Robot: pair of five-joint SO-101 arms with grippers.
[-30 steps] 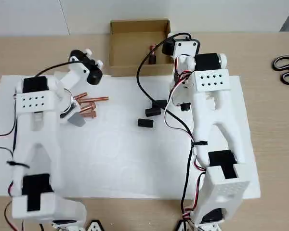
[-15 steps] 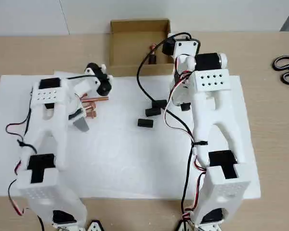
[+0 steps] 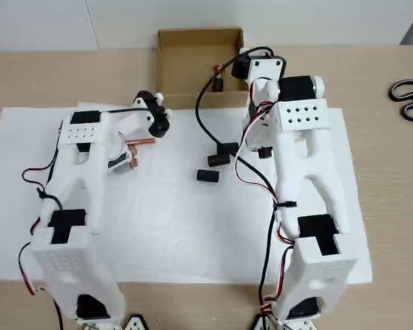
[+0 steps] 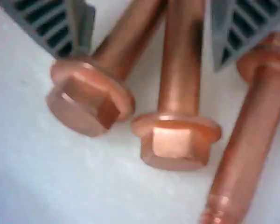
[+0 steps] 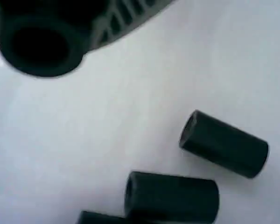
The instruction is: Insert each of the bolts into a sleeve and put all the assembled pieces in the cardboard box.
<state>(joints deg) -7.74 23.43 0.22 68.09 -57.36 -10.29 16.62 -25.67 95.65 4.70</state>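
Observation:
Several copper bolts (image 3: pixel 144 142) lie on the white mat (image 3: pixel 172 227). My left gripper (image 3: pixel 126 155) sits right over them. In the left wrist view it (image 4: pixel 151 39) is open, its grey fingers (image 4: pixel 67 25) straddling the shafts of two bolts (image 4: pixel 177 140), with a third bolt (image 4: pixel 249 116) just outside. My right gripper (image 3: pixel 263 150) is shut on a black sleeve (image 5: pixel 37 44) above the mat. Three loose sleeves (image 3: pixel 218 160) lie left of it, two of them (image 5: pixel 224 144) showing in full in the right wrist view. The cardboard box (image 3: pixel 182 41) at the back holds one assembled piece (image 3: pixel 218 77).
Scissors (image 3: pixel 409 96) lie on the wooden table at the far right. A black cable (image 3: pixel 201 113) loops from the right arm across the mat near the box. The mat's front half is bare.
The left arm has swung right toward the middle, bringing its gripper over the bolts. The right arm has stayed still.

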